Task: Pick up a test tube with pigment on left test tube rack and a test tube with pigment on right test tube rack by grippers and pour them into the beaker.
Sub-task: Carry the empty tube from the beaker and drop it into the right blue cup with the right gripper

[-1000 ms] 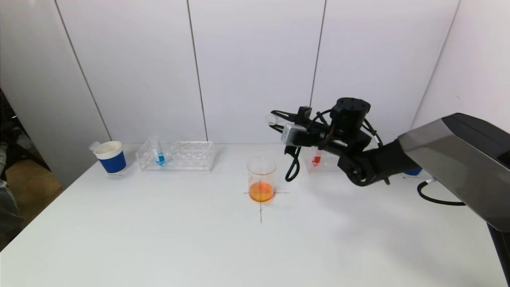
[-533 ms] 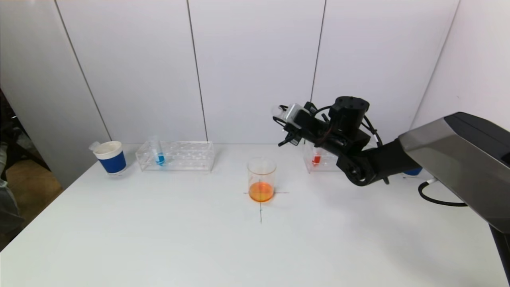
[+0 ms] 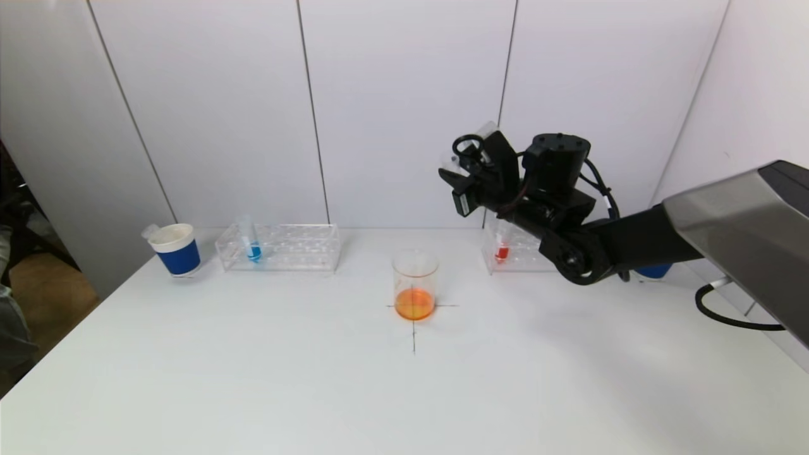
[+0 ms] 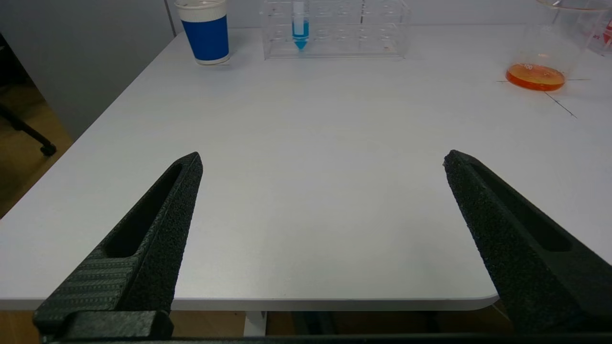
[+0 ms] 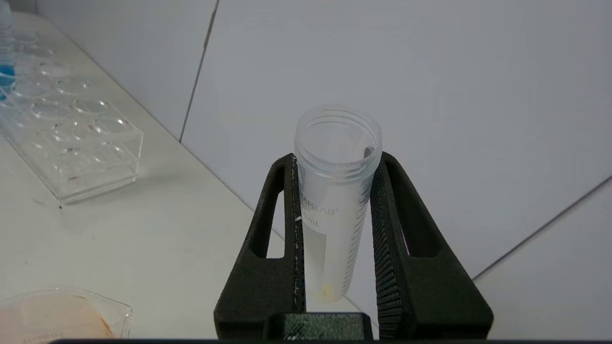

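My right gripper (image 3: 471, 161) is shut on a clear, nearly empty test tube (image 5: 334, 191), held in the air above and to the right of the beaker (image 3: 414, 284). The tube (image 3: 486, 131) is tilted, and only a yellowish trace sits in its tip. The beaker holds orange liquid. A tube of blue pigment (image 3: 251, 243) stands in the left rack (image 3: 278, 248). A tube of red pigment (image 3: 502, 249) stands in the right rack (image 3: 512, 256), partly behind my right arm. My left gripper (image 4: 320, 160) hangs open at the table's near edge, out of the head view.
A blue paper cup (image 3: 177, 249) with an empty tube in it stands left of the left rack. Another blue cup (image 3: 654, 272) peeks out behind my right arm. A black cross (image 3: 414, 328) marks the beaker's spot. White wall panels close the back.
My right gripper has risen and turned, swinging the tube from lying sideways over the beaker to a more upright tilt, and has drawn back to the right. The left gripper stays open.
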### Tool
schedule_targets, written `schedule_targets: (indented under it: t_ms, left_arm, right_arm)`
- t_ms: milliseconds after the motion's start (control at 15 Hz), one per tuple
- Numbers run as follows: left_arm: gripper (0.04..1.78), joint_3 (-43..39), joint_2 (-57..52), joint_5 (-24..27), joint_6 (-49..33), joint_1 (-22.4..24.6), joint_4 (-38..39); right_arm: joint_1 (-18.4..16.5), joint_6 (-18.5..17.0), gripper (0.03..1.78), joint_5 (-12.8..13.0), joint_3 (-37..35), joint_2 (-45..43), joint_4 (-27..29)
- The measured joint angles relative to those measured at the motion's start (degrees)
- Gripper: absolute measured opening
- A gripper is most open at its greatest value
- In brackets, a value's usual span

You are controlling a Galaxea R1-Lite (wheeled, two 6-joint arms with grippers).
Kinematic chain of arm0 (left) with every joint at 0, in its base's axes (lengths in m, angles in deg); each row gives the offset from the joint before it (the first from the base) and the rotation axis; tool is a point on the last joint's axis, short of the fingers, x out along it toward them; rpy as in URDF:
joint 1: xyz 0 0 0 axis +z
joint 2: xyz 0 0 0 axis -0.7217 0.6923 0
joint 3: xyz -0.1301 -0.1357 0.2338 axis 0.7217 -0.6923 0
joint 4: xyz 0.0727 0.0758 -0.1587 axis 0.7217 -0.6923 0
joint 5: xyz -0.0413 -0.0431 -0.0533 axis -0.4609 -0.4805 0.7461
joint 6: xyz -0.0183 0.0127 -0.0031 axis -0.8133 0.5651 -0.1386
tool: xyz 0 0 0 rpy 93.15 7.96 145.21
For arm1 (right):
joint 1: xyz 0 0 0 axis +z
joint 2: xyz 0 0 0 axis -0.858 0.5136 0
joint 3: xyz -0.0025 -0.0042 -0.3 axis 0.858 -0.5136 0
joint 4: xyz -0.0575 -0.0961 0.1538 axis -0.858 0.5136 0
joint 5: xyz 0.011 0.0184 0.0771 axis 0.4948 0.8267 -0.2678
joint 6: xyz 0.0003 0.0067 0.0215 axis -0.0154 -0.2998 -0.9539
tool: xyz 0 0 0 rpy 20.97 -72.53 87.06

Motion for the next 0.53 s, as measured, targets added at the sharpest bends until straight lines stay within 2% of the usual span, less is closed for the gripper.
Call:
schedule_targets:
  t_ms: [200, 333, 400, 533]
  left_arm:
    - [1.76, 0.0, 0.0, 0.0, 0.0, 0.0, 0.0]
    - [1.76, 0.0, 0.0, 0.0, 0.0, 0.0, 0.0]
    - [1.76, 0.0, 0.0, 0.0, 0.0, 0.0, 0.0]
    - [1.76, 0.0, 0.0, 0.0, 0.0, 0.0, 0.0]
  right_arm:
    - [-0.3, -5.1, 0.47, 8.3, 0.5, -2.0, 5.6]
    - [-1.0, -7.4, 0.47, 13.6, 0.5, -2.7, 7.0]
    - [-1.4, -8.2, 0.47, 15.5, 0.2, -3.1, 7.1]
    - [-2.5, -9.4, 0.47, 17.1, -0.9, -4.2, 8.2]
